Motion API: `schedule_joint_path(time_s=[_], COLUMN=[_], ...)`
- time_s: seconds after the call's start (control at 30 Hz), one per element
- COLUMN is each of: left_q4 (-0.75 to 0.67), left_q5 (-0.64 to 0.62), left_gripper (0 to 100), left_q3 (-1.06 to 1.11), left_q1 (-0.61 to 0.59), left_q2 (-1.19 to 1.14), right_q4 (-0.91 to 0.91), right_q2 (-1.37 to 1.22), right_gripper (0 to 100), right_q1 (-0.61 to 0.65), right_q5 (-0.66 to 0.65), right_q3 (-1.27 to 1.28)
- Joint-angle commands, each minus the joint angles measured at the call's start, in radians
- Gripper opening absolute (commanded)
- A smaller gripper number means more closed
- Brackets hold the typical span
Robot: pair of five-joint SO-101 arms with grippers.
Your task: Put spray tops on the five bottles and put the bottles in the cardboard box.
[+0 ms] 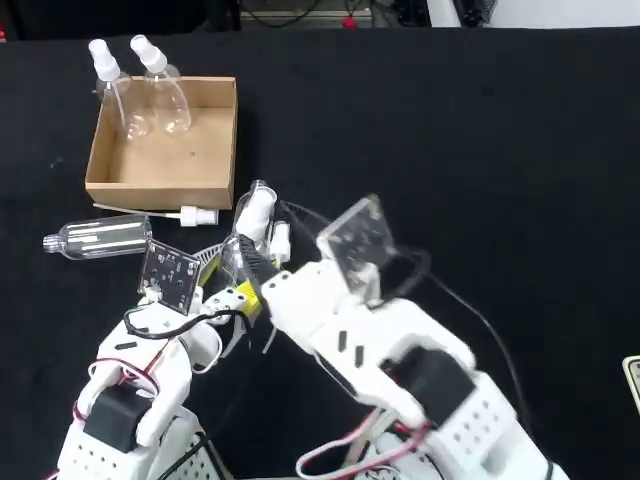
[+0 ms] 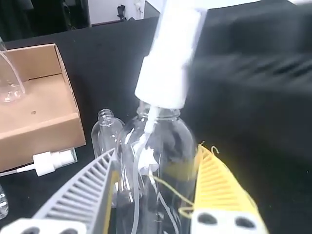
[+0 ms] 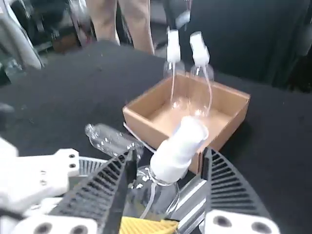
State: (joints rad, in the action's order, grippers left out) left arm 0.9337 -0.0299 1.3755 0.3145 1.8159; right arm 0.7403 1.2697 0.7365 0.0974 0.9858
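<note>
Left pincer (image 2: pixel 156 151) clamps the clear plastic bottle (image 2: pixel 163 129) upright, steadying its body. Right pincer (image 3: pixel 169 152), jaws apart, straddles the tilted white spray top (image 3: pixel 178 146) for seating.

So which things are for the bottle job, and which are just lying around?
For the job: cardboard box, two capped bottles, held bottle, its spray top, lying bottle, loose spray top, open bottle.
Just lying about: pale thing at table's edge.

A black cloth (image 1: pixel 480 150) covers the whole table — plain and unmarked. At its right edge a pale object (image 1: pixel 633 378) pokes in, too cropped to identify.
</note>
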Motion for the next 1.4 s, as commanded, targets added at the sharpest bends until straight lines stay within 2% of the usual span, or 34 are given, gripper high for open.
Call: schedule_joint_path(time_s=[0.0,0.07,0.2,0.37,0.63,0.83,1.03,1.37], left_q4=[-0.002,-0.002,-0.002,-0.002,0.0,-0.002,-0.002,0.0], left_q5=[-0.006,-0.006,-0.006,-0.006,-0.003,-0.003,-0.003,-0.003], left_gripper=[13,13,13,13,13,13,13,13], left_q3=[-0.021,-0.021,-0.019,-0.019,-0.021,-0.021,-0.021,-0.021], left_q1=[-0.007,-0.007,-0.007,-0.007,-0.007,-0.007,-0.007,-0.007], left_q2=[0.009,0.009,0.009,0.009,0.009,0.009,0.009,0.009], right_q4=[0.032,0.017,-0.069,-0.135,-0.129,-0.121,-0.123,-0.121], right_q2=[0.105,0.131,0.084,-0.124,-0.387,-0.387,-0.389,-0.378], right_gripper=[21.1,20.4,10.9,9.8,9.8,9.8,9.9,9.9], right_q1=[-0.049,-0.103,-0.186,-0.216,-0.209,-0.204,-0.114,-0.13], right_q5=[-0.026,-0.025,-0.025,-0.026,-0.025,-0.023,-0.031,-0.031], right_q3=[-0.067,-0.068,-0.07,-0.147,-0.297,-0.283,-0.255,-0.278])
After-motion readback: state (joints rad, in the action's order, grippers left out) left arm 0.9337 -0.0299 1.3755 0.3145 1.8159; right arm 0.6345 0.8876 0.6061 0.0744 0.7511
